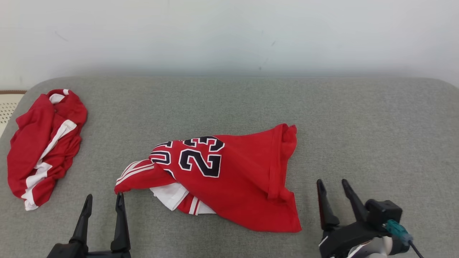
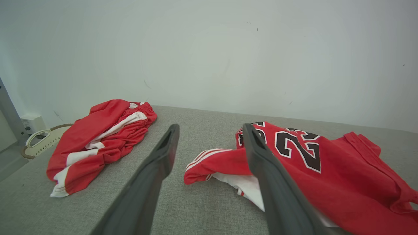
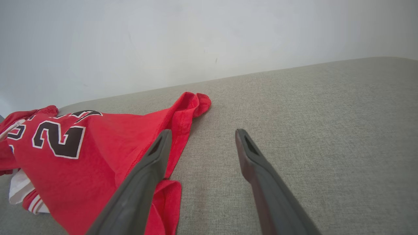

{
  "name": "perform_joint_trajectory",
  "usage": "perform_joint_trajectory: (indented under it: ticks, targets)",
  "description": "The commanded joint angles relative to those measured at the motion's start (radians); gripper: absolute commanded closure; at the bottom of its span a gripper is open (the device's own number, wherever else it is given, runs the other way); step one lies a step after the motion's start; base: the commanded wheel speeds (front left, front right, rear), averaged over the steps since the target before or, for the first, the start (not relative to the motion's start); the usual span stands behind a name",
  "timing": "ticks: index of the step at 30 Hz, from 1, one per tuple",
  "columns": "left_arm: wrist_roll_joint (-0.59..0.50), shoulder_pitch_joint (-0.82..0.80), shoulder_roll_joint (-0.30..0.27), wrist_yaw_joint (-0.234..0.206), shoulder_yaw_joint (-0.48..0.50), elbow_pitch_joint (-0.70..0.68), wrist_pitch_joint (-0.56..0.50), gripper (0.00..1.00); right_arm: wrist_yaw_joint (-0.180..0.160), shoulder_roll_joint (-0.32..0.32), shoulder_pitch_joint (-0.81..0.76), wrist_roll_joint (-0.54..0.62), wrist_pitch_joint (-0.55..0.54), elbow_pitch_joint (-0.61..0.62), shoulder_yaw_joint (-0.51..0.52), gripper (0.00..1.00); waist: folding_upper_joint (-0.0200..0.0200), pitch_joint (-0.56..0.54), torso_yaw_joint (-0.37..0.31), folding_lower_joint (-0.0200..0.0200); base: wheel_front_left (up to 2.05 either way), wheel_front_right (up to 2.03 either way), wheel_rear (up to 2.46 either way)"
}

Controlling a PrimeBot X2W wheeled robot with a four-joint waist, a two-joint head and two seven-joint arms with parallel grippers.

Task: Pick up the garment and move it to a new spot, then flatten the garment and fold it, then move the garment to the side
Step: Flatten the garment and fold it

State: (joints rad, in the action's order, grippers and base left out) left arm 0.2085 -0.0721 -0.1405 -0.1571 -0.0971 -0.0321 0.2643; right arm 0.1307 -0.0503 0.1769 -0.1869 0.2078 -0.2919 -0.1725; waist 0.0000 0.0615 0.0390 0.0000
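Red jersey [image 1: 233,179] — crumpled at the centre of the grey surface [image 1: 358,118], my left jaws at its 8 o'clock, right jaws at its 4. Both spread, empty — flanking it, I judge, for the right jaws to lift one edge.

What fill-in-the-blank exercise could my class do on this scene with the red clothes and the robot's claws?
1. The jersey in the middle of the grey surface bears the number ____.
2. The left claw and the right claw both stand ____, holding nothing.
3. The crumpled red and white garment lies on the robot's ____ side.
Missing words: 23; open; left.
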Motion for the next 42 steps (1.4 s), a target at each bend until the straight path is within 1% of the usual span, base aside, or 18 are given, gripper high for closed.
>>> perform_joint_trajectory:
  ticks: [1, 5, 9, 14, 18, 20, 24, 25, 26, 27, 31, 35, 42]
  targets:
    - [-0.013, 0.021, 0.016, 0.018, 0.022, 0.002, 0.003, 0.00, 0.000, 0.000, 0.000, -0.013, -0.012, -0.006, -0.023, 0.00, 0.0000, 0.002, 0.008, 0.0000, 0.00, 0.00, 0.00]
    - [-0.029, 0.021, 0.038, 0.041, 0.044, 0.008, 0.003, 0.00, 0.000, 0.000, 0.006, -0.013, -0.027, -0.011, -0.049, 0.00, 0.0000, 0.004, 0.017, 0.0000, 0.00, 0.00, 0.00]
    - [-0.047, 0.022, 0.059, 0.063, 0.065, 0.014, 0.003, 0.00, 0.000, -0.001, 0.024, 0.000, -0.067, -0.026, -0.115, 0.00, 0.0000, 0.003, 0.027, 0.0000, 0.00, 0.00, 0.00]
    - [-0.055, 0.014, 0.075, 0.086, 0.079, 0.021, 0.003, 0.00, 0.000, -0.015, 0.067, -0.013, -0.111, -0.061, -0.185, 0.00, 0.0000, 0.001, 0.040, 0.0000, 0.00, 0.00, 0.00]
    - [-0.060, 0.005, 0.083, 0.097, 0.081, 0.028, 0.003, 0.00, 0.000, -0.028, 0.104, -0.024, -0.139, -0.127, -0.227, 0.00, 0.0000, 0.005, 0.057, 0.0000, 0.00, 0.00, 0.00]
    - [-0.060, -0.001, 0.087, 0.102, 0.082, 0.033, 0.003, 0.00, 0.000, -0.039, 0.144, -0.027, -0.146, -0.203, -0.242, 0.00, 0.0000, 0.008, 0.070, 0.0000, 0.00, 0.00, 0.00]
    - [-0.058, -0.006, 0.089, 0.109, 0.082, 0.037, 0.003, 0.00, 0.000, -0.035, 0.197, -0.034, -0.131, -0.309, -0.257, 0.00, 0.0000, 0.014, 0.083, 0.0000, 0.00, 0.00, 0.00]
    - [-0.058, -0.008, 0.089, 0.111, 0.081, 0.039, 0.003, 0.00, 0.000, -0.034, 0.210, -0.040, -0.120, -0.331, -0.258, 0.60, 0.0000, 0.015, 0.086, 0.0000, 0.00, 0.00, 0.00]
    - [-0.058, -0.010, 0.090, 0.109, 0.080, 0.040, 0.003, 0.00, 0.000, -0.035, 0.225, -0.039, -0.104, -0.352, -0.255, 0.82, 0.0000, 0.017, 0.091, 0.0000, 0.00, 0.00, 0.00]
    - [-0.057, -0.009, 0.090, 0.109, 0.080, 0.040, 0.003, 0.00, 0.000, -0.035, 0.238, -0.042, -0.086, -0.366, -0.243, 1.00, 0.0000, 0.017, 0.093, 0.0000, 0.00, 0.00, 0.00]
    - [-0.045, -0.004, 0.090, 0.103, 0.085, 0.040, 0.003, 0.00, 0.000, -0.041, 0.281, -0.038, -0.034, -0.414, -0.215, 1.00, 0.0000, 0.019, 0.091, 0.0000, 0.00, 0.00, 0.00]
    - [-0.034, -0.002, 0.090, 0.097, 0.079, 0.042, 0.003, 0.00, 0.000, -0.059, 0.340, -0.057, -0.009, -0.432, -0.196, 1.00, 0.0000, 0.022, 0.082, 0.0000, 0.00, 0.00, 0.00]
    - [-0.035, -0.011, 0.090, 0.096, 0.061, 0.050, 0.003, 0.00, 0.000, -0.128, 0.515, -0.088, -0.022, -0.443, -0.198, 1.00, 0.0000, 0.030, 0.076, 0.0000, 0.00, 0.00, 0.00]
